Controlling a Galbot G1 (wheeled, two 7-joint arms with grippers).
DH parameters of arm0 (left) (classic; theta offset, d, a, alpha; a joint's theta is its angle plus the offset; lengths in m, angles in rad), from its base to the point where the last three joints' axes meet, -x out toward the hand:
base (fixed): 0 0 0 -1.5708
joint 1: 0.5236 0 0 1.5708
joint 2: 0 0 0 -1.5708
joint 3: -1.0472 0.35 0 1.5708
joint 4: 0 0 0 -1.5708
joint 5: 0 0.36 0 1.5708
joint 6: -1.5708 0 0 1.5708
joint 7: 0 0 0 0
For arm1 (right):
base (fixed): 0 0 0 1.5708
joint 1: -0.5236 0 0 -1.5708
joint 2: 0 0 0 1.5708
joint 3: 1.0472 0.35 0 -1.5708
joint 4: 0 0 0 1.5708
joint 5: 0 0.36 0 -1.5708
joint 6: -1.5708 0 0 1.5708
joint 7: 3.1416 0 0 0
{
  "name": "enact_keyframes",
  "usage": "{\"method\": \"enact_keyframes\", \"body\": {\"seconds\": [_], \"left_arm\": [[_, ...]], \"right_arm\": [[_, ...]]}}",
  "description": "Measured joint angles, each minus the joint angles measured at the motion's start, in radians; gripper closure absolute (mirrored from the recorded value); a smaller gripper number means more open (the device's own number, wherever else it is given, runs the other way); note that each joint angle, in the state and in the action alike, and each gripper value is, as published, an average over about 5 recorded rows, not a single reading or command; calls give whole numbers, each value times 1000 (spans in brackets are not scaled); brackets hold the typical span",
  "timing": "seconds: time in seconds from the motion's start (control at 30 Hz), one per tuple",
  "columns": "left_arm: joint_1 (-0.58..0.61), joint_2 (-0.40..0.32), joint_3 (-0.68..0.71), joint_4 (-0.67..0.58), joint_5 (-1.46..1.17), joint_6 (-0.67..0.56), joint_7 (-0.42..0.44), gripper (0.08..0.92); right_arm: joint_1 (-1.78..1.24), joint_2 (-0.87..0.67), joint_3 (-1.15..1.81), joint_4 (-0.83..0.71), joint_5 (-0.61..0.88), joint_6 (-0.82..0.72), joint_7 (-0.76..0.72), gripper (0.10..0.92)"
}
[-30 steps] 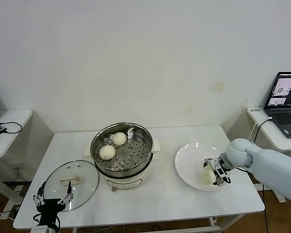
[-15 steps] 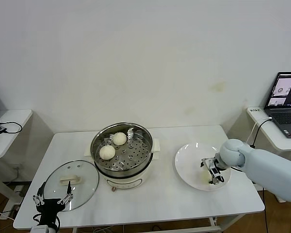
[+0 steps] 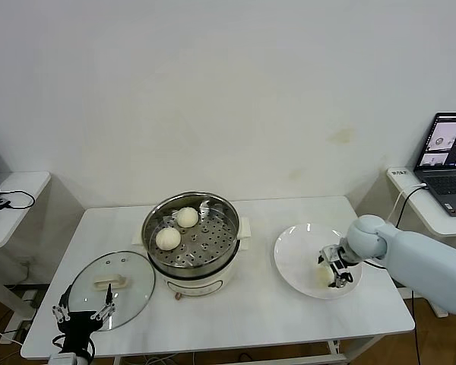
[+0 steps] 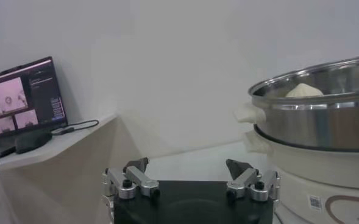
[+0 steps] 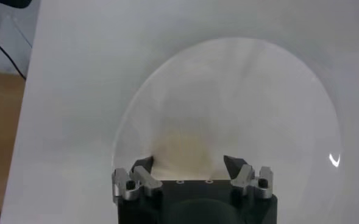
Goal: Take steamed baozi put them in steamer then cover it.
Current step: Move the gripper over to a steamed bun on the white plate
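The steamer (image 3: 201, 262) stands mid-table with two baozi on its tray, one at the back (image 3: 187, 217) and one at the left (image 3: 168, 238). A third baozi (image 3: 322, 275) lies on the white plate (image 3: 296, 251) at the right. A fourth is not in view. My right gripper (image 3: 334, 268) is down on the plate, open, with its fingers either side of that baozi (image 5: 188, 149). The cover (image 3: 112, 287) lies flat on the table left of the steamer. My left gripper (image 3: 80, 315) is parked, open and empty, at the front left edge by the cover.
The left wrist view shows the steamer (image 4: 325, 115) close by with a baozi (image 4: 304, 90) showing over its rim. A laptop (image 3: 446, 156) sits on a side table at the right. Another side table (image 3: 11, 201) with cables stands at the left.
My right gripper has shifted slightly left over the plate and settled around the baozi. The left arm, the cover and the steamer have not moved.
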Motion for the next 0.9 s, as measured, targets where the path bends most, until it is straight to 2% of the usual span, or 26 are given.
{"method": "enact_keyframes", "body": {"seconds": [0.67, 0.9], "left_arm": [[15, -4, -2, -19, 1, 0, -2, 177], [19, -5, -3, -22, 1, -1, -2, 177]], "right_arm": [[-15, 9, 11, -12, -11, -16, -12, 522], [-13, 9, 17, -9, -11, -17, -12, 523]]}}
